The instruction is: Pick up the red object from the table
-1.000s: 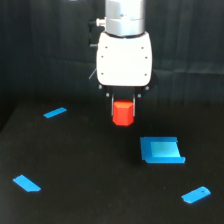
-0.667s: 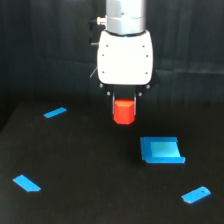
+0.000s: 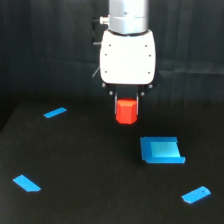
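Note:
The red object is a small orange-red hexagonal block. It hangs between the fingers of my gripper, under the white gripper body in the middle of the exterior view. The gripper is shut on it and holds it above the black table, clear of the surface. The fingers show as thin strips on either side of the block.
A larger flat blue square piece lies on the table to the lower right of the block. Three small blue strips lie around: one at the left, one at the lower left, one at the lower right.
The gripper has risen a little with the red block in it. The blue pieces have not moved.

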### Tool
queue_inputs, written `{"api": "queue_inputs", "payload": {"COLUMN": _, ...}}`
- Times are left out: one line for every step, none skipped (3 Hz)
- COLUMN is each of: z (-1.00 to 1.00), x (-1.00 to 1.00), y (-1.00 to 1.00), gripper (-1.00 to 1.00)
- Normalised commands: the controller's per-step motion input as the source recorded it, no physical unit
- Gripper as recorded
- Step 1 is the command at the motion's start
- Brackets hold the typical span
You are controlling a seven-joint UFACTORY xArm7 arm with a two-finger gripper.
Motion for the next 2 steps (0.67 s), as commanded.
{"api": "queue_inputs", "payload": {"z": 0.06, "x": 0.01, "y": -0.02, "gripper": -0.93}}
{"api": "queue_inputs", "payload": {"z": 0.11, "x": 0.07, "y": 0.02, "gripper": -1.0}}
